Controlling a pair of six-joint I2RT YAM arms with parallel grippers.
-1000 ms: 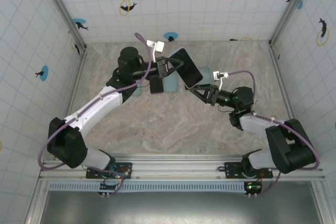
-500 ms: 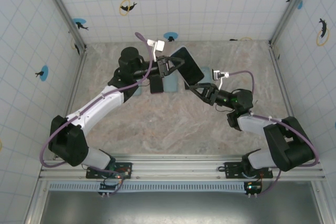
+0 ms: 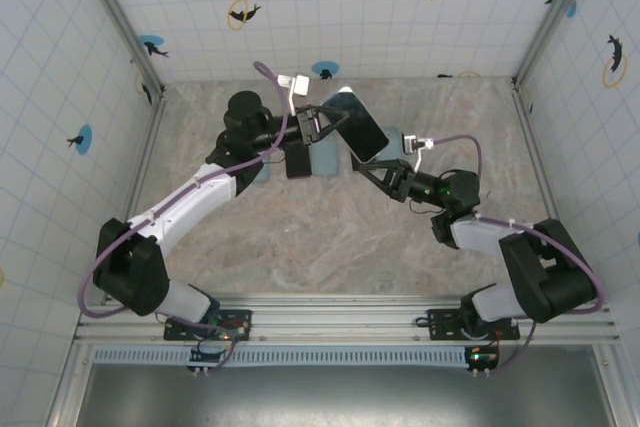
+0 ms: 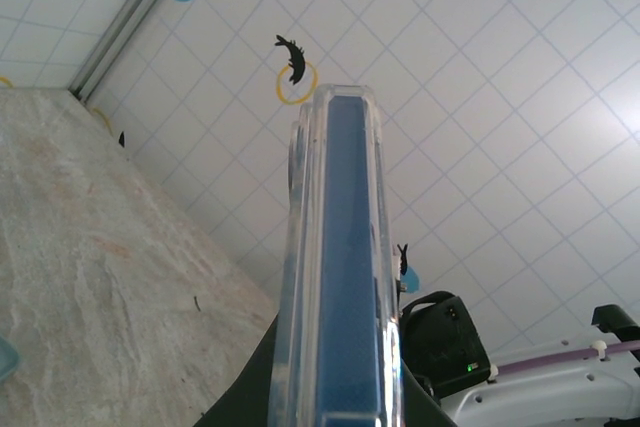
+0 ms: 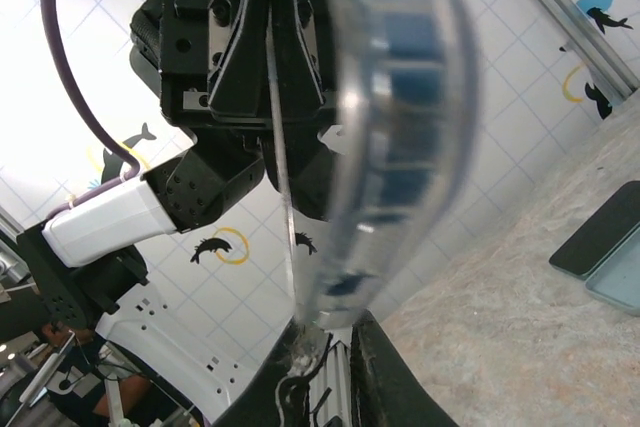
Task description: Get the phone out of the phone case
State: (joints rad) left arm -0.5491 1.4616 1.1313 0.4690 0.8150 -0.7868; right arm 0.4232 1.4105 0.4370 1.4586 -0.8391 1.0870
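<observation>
On the left, the left gripper [image 3: 322, 129] is pinched tight on one end of the clear phone case [image 4: 300, 247] and holds it tilted in the air over the far middle of the table [image 3: 300, 237]. The blue-edged phone [image 4: 348, 277] sits inside the case, above a dark flat slab [image 3: 298, 161] and a pale blue piece [image 3: 324, 157] lying on the tabletop. To the right, the right gripper [image 3: 368, 171] reaches up from below, its fingers drawn close and nipping the case's lower corner rim.
</observation>
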